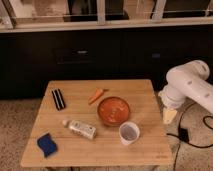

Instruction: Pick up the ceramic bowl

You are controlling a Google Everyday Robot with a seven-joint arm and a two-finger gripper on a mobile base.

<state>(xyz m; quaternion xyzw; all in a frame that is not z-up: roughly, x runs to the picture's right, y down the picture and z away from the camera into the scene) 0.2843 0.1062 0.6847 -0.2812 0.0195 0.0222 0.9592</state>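
Writing: the bottle [80,129] has a pale label, but its print is too small to read; no other lettering can be made out.
Ceramic bowl [113,110]: orange-red with pale speckles inside. It sits on the wooden table [150,152] right of centre, about midway between the far and near edges and closer to the right edge than the left.
Bowl orientation: upright on its base with the mouth facing up; being round, it has no long axis and points no particular way.
Gripper [170,116]: pale tip hanging downward from the white arm [190,87], off the table just past the right edge, about level with the bowl and apart from it.
Grip state: cannot tell from this view; it holds nothing.
White cup [129,133]: upright, just beside the bowl on its near-right side, toward the near edge.
Carrot [96,95]: lying diagonally, just beyond the bowl's far-left rim.
Black object [58,99]: slim and flat, near the left edge, its long axis running roughly far to near.
Bottle position: on its side, left of centre in the near half, cap end toward the left edge.
Blue sponge [47,144]: at the near-left corner.
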